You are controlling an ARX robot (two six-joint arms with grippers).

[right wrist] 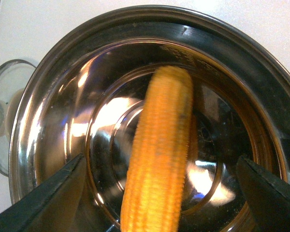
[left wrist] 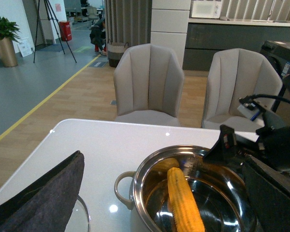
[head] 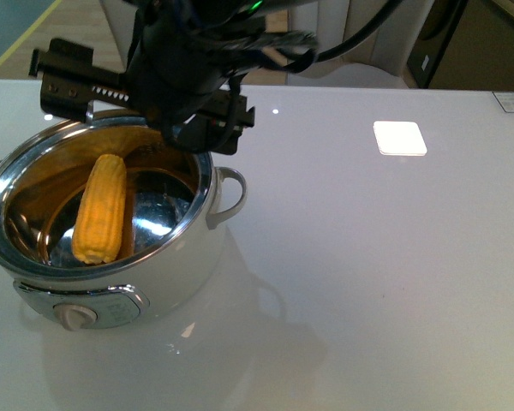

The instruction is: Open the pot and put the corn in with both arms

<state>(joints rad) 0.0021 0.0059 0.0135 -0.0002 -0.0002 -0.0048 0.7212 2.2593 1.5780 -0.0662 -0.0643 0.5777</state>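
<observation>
the pot [head: 111, 257] stands at the near left of the white worktop [head: 368, 257] with no lid on it, its steel inner bowl open to view. the corn [head: 100, 208] lies inside the bowl, one end resting low at the near side and the other leaning up toward the far wall, so the cob sits at a slant rather than flat on the bottom. a glass lid [right wrist: 2, 116] lies on the worktop just beside the pot, seen in the right wrist view as a clear disc with a knob.

the right pincer [right wrist: 159, 188] hangs directly above the bowl with its jaws spread wide, one dark finger showing at each side of the cob and neither touching it; it grips nothing. in the front view the same arm [head: 180, 77] appears as a black mass of housing and cables over the far rim of the pot. the left pincer [left wrist: 38, 193] shows only as one dark finger at the edge of its own camera's picture, beside a curved glass edge; it is wide open and holds nothing.

judged against the task, both stated steps appear done: pot opened, corn inside. what seems left is for the right arm to lift clear of the bowl.
</observation>
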